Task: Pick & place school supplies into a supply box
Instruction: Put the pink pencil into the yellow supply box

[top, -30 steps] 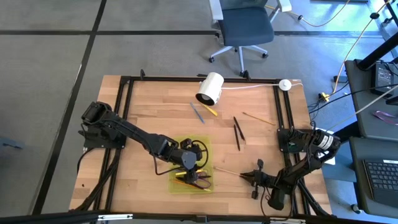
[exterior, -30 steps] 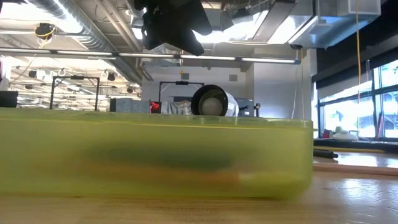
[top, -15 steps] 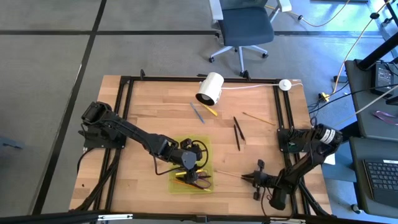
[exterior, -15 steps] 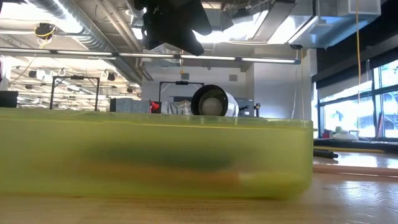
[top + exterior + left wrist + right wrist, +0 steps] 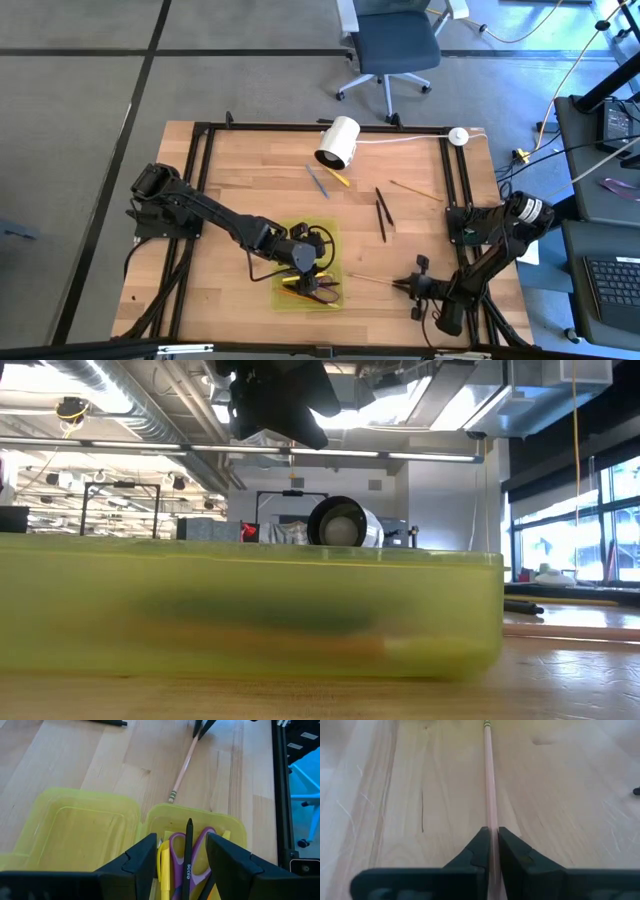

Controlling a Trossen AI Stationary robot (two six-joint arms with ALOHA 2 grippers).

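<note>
Your right gripper (image 5: 491, 851) sits low over the table near its front right corner, fingers pinched narrow on one end of the wood-coloured pencil (image 5: 372, 279). The pencil's long axis runs straight out from the jaws toward the supply box (image 5: 329, 237), its far end with the metal band (image 5: 172, 796) lying just short of the box's near wall. So the relation that matters: pencil and box are nearly in line, and the free end leads. You'll likely need to lift before carrying across, or that tip could butt the rim. The left gripper (image 5: 180, 852) hangs over the box, fingers partly open, holding nothing; beneath it lie the purple-handled scissors (image 5: 204, 842), a black pen (image 5: 187, 860) and a yellow one (image 5: 164, 870). Left arm is nearer the box, right arm holds the pencil. More loose pens (image 5: 381, 214) lie mid-table, well apart from both.
</note>
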